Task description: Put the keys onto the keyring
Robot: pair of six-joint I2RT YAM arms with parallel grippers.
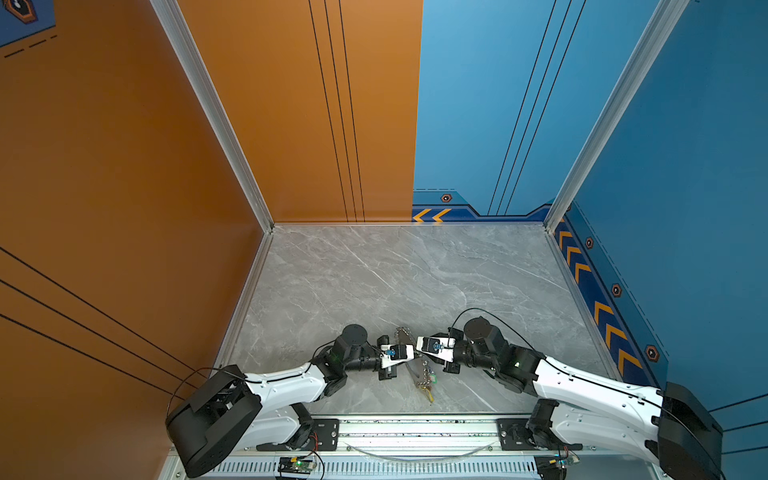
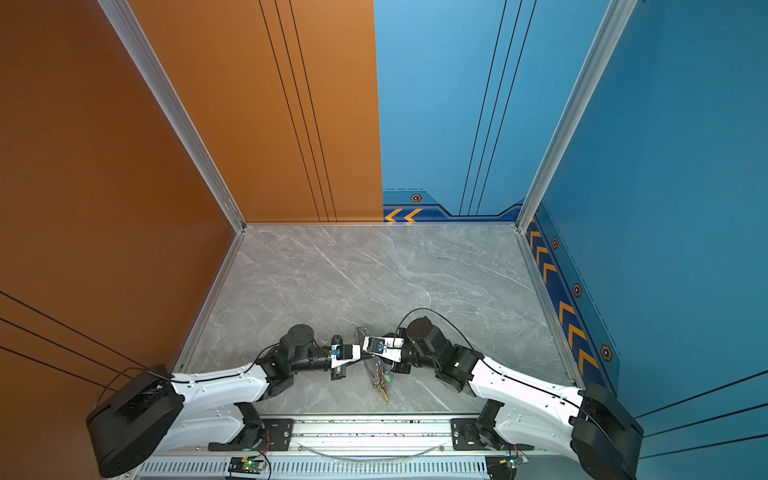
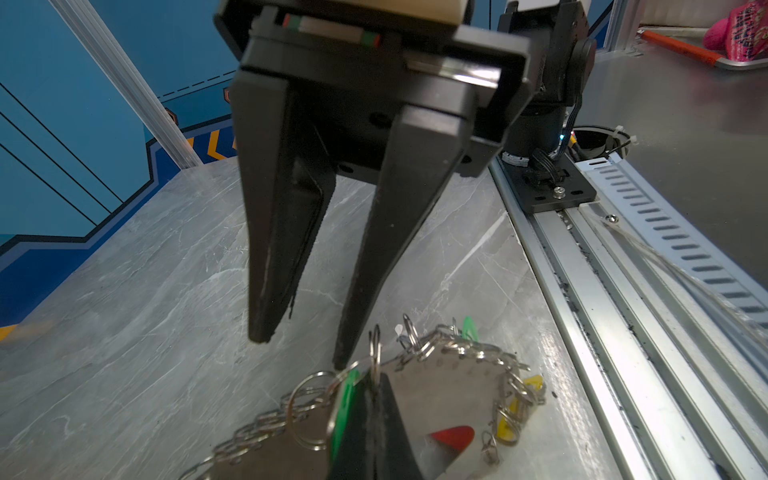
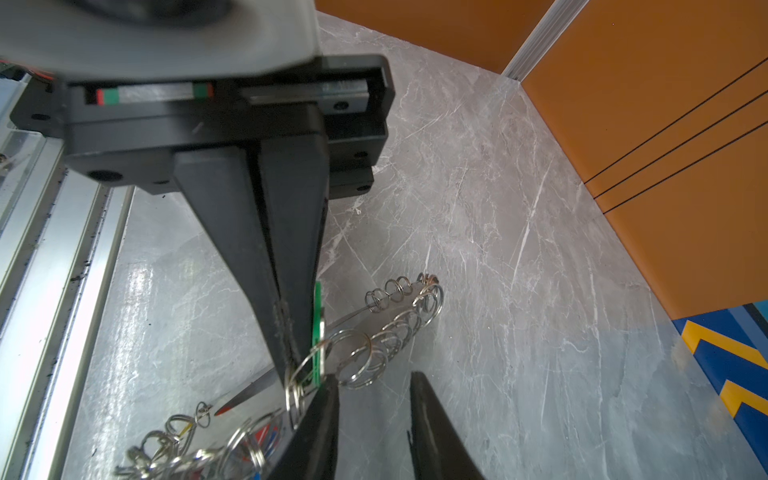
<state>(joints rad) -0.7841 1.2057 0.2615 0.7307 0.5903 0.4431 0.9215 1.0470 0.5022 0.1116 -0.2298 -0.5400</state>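
Grey marbled bench point(image 1: 374, 270) fills a booth of orange and blue walls, with a metal rail point(image 1: 415, 428) along its near edge. Close to the rail's middle, the keyring point(image 3: 449, 386) stands edge-on in both top views. The left end effector point(image 4: 289, 357) is pressed together on its rim, where a green key point(image 3: 345, 411) and a small ring sit; whether the pads bite the plate or only the ring I cannot tell. The right end effector point(image 3: 300, 351) has its jaws apart and empty, tips just beside that grip. Yellow keys point(image 3: 532, 384) hang at the end nearest the rail.

The plate looks stiff and light, while the rings and keys are loose, slick metal, likely to swing and snag. A key is probably best pinched flat on its plastic tag, leaving the metal end free. Away from the rail the bench lies open, but toward it room is tight, and the two end effectors crowd each other
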